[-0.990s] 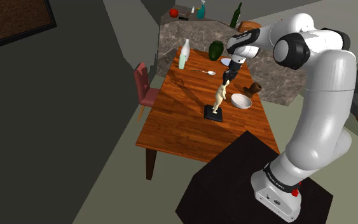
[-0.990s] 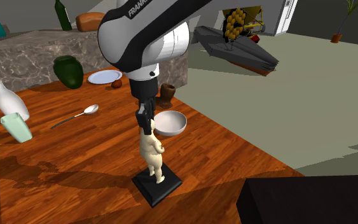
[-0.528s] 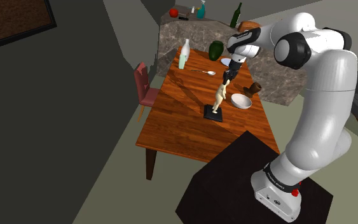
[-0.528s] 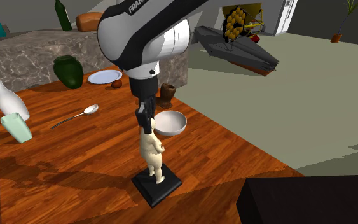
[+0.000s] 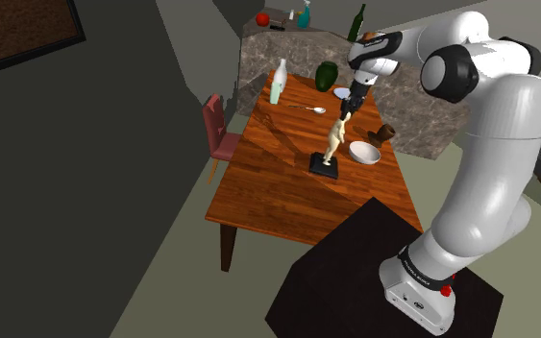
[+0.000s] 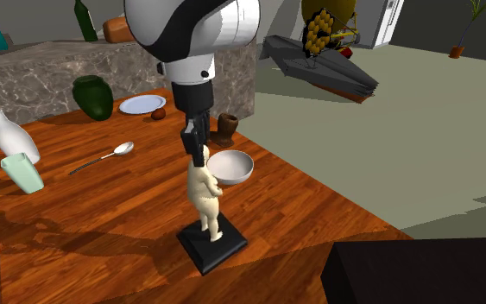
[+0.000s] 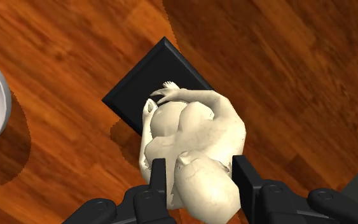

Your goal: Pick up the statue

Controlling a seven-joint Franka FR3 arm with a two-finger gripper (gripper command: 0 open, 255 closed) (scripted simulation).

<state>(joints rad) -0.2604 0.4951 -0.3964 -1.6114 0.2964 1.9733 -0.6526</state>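
Since a moment ago the statue (image 6: pixel 204 194) sits a little higher, carried by my pincer (image 7: pixel 199 172), which clasps its head between both fingers. It hangs just beside the white bowl (image 6: pixel 230 166), its base seemingly barely off the worktop (image 6: pixel 103 216); a clear lift is left.

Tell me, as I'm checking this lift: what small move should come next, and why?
Probably a slow, straight rise. The gripper is shut on the head of the statue, whose black base looks barely clear of the table, and the bowl sits close by, so moving sideways now could clip it.
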